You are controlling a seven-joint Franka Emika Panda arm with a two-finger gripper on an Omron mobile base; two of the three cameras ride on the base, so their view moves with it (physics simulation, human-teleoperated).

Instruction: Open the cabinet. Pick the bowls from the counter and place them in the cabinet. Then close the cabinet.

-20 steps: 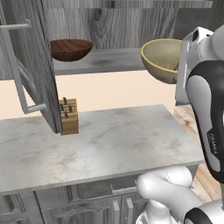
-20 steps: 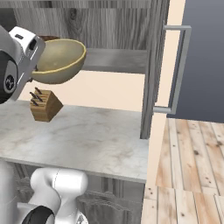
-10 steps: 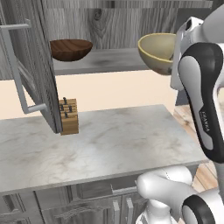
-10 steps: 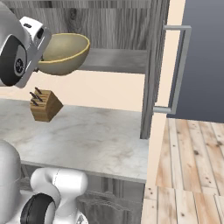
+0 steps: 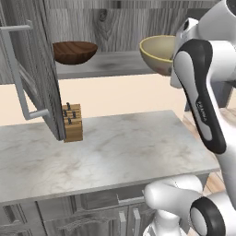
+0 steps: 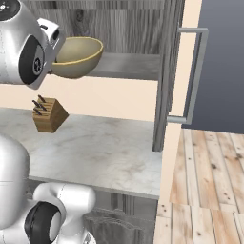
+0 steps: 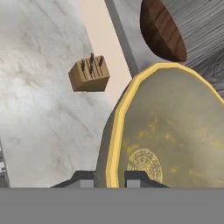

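- Here the pincer [image 7: 109, 177] is clamped on the rim of the beige bowl [image 5: 159, 53], one tip inside the wall and one outside, at the bottom centre of the hand view.
- The bowl hangs in the air at the upper right of the left base view, at the front edge of the cabinet shelf [image 5: 106, 64] and not yet resting on it.
- The dark wooden bowl [image 5: 74, 51] already sits on that shelf, upper left of centre in that view, apart from the beige one.
- Both cabinet doors stand open: one door [image 5: 34, 69] at far left there, the other door [image 6: 167, 71] right of centre in the right base view.
- The decisive relation: the free shelf space lies beyond the held bowl, deeper into the cabinet, beside the wooden bowl, so I judge the move needs to go inward, then down.
- The counter [image 5: 115, 152] below carries a knife block [image 5: 72, 122] and no bowl.
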